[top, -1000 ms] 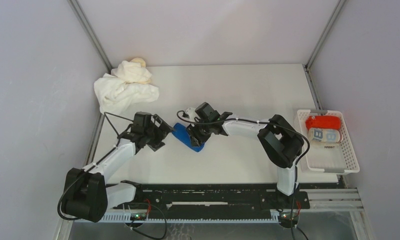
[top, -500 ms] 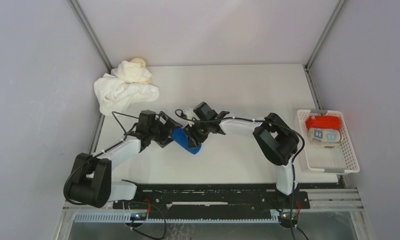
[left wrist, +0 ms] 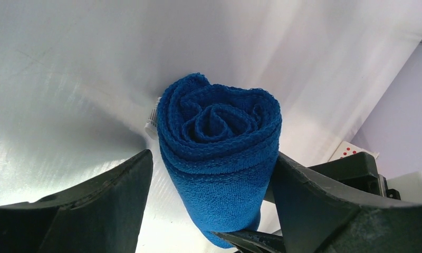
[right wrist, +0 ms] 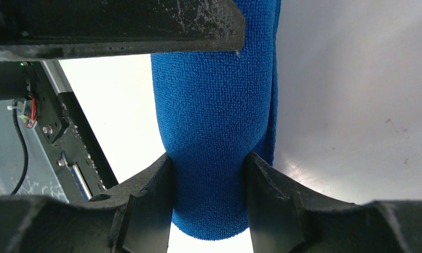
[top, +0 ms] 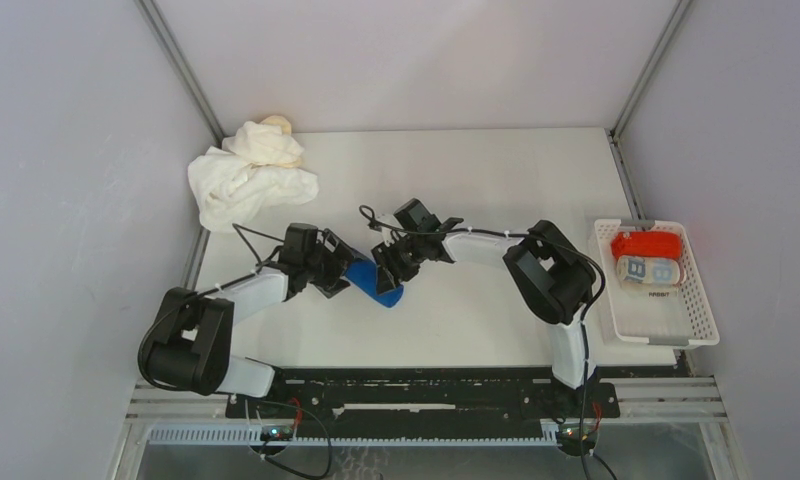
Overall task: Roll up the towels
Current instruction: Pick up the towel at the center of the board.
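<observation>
Left gripper: the left gripper sits left of centre in the top view; its dark, smooth fingers stand spread either side of one end of the roll, not clamped.
Right gripper: the right gripper, at centre, has its fingers pinching the roll near its other end, and the cloth is squeezed narrow there.
Blue towel: the blue towel lies mid-frame on the table between both grippers. It is a soft terry cylinder, and the left wrist view shows its end as a loose spiral of layers.
Risk, unrolling: a free edge seems to run down the roll's side in the right wrist view. If the pinch lets go before the other jaws close, the springy pile could make it uncoil.
Risk, telescoping: a finger pushing on the end could drive the inner turns out.
Risk, sliding: the table looks smooth and glossy, so a sideways nudge may skate the roll.
Basket: the white slatted plastic basket at right holds a red roll and a patterned roll.
Far pile: white towels lie crumpled at upper left, with a cream towel behind them. All are unrolled.
</observation>
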You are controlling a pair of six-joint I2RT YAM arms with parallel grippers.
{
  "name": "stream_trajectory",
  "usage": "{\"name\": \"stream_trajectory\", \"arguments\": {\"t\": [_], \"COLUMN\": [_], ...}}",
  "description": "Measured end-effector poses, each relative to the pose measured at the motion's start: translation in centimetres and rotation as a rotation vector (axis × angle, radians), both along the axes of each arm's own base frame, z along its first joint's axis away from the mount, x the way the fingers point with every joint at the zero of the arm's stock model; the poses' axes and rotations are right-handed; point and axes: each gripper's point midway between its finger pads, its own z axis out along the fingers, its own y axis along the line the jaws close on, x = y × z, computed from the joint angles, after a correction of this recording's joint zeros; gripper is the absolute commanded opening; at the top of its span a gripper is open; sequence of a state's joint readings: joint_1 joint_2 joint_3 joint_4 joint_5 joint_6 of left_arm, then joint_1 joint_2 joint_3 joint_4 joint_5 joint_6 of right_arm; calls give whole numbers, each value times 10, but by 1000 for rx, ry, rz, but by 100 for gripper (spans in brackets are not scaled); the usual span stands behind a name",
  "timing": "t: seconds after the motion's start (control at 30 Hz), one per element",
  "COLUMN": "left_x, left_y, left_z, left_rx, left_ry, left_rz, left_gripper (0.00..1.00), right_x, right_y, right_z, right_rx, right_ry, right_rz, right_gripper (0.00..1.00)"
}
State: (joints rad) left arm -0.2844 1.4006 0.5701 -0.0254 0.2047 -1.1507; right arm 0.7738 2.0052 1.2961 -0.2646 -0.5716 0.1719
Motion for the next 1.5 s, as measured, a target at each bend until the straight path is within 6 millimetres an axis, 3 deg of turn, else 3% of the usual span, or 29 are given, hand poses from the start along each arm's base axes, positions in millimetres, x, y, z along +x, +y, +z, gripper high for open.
{"name": "stream_trajectory", "arguments": {"t": [0.2,0.4,0.5,0.7,0.9,1.07,1.2,1.4,1.5], "left_x": [-1,8,11,11,11,11,11,9,9], "left_y": [3,-2,-5,-6,-6,-6,-7,-10,-11], "left_z": [-3,-11,-15,-15,-16,-16,-16,-16,-17], "left_rx": [16,28,44,69,88,99,95,89,84], "left_ry": [8,39,61,85,102,116,122,129,130], "left_rz": [10,-7,-22,-53,-73,-90,-98,-116,-124], "left_gripper": [78,53,45,42,43,43,43,43,43], "right_x": [0,1,2,3,-7,-17,-15,-6,1], "right_y": [2,2,1,-3,3,9,7,-3,4], "right_z": [0,-2,-4,5,25,30,23,-7,-2], "right_rx": [13,1,-33,-176,-305,-392,-459,-579,-574], "right_ry": [39,42,6,-223,-540,-729,-802,-848,-876], "right_rz": [-9,-28,-44,-60,-7,57,77,94,77], "right_gripper": [48,54,60,76,81,83,84,84,84]}}
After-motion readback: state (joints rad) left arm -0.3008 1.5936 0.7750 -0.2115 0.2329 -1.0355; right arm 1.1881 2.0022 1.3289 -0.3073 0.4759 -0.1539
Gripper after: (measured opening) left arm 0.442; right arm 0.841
